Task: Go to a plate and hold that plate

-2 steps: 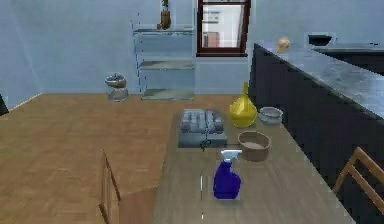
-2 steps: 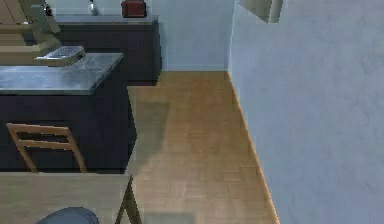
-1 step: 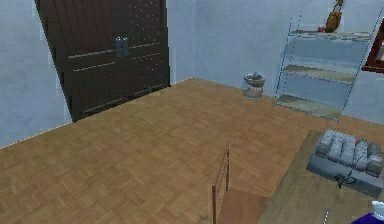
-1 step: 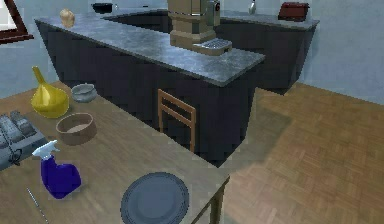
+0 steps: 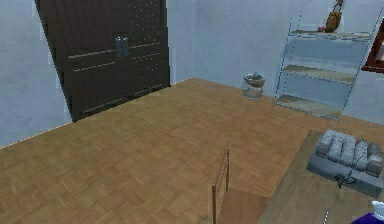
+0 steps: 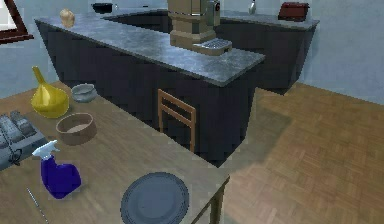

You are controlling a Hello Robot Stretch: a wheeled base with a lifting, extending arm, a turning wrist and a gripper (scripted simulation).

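Base sits on wood floor (image 5: 120, 150), front aimed twd dark double door (image 5: 115, 50), which lies left of ctr in fwd view. Fwd cam looks ahead and somewhat down. Base stands close beside table (image 5: 300, 200), whose corner is at fwd view's lower right. Body's reach side faces that table, its top crossing arm side view's lower left, w/ grey plate (image 6: 155, 200) near the bottom edge, just left of middle.
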